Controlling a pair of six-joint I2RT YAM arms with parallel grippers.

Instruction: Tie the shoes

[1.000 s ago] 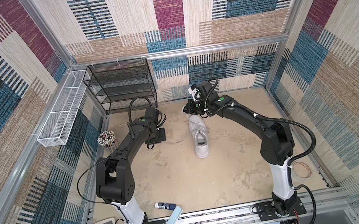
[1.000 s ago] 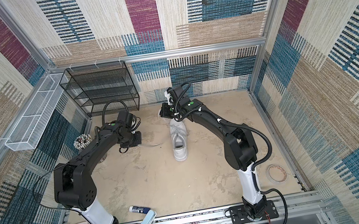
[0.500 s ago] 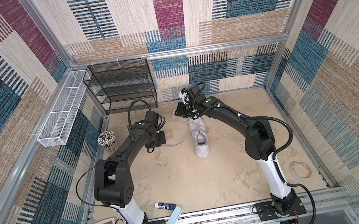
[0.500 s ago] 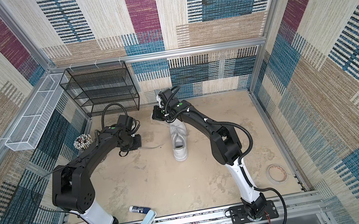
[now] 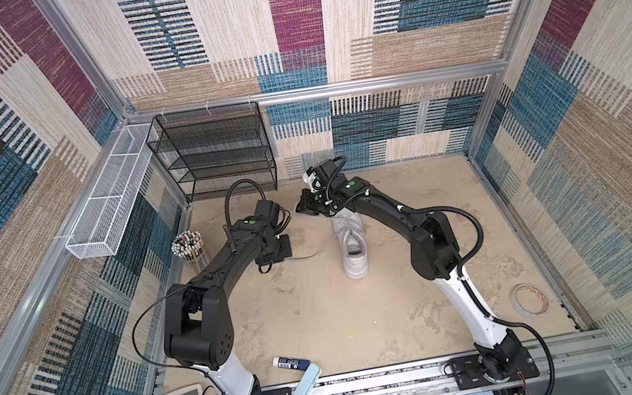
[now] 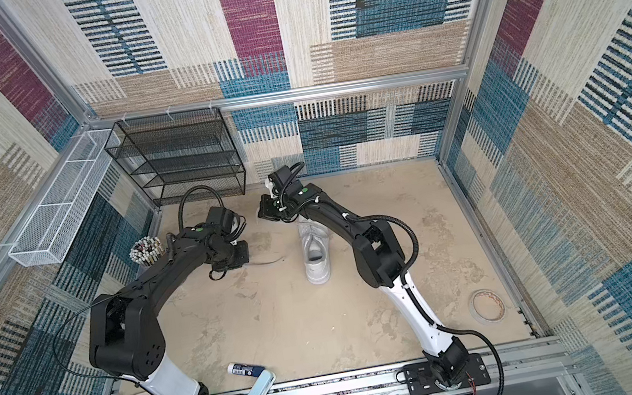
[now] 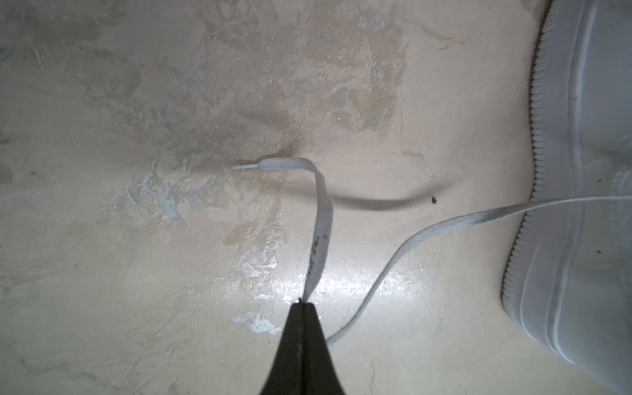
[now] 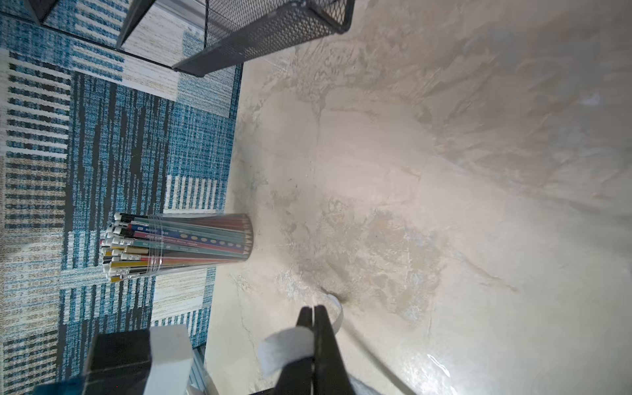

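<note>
White sneaker [image 5: 355, 262], left end effector [image 7: 304, 302] pinching 1 lace [image 7: 323, 219], right end effector [image 8: 313, 309] closed on other lace [image 8: 338, 309]

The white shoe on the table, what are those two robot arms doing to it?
They are working on tying the white sneaker. The left end effector is shut on one lace, which trails across the table to the shoe. The right end effector is shut too, reaching past the shoe's toe, and seems to pinch the other lace. No finished bow shows yet.
</note>
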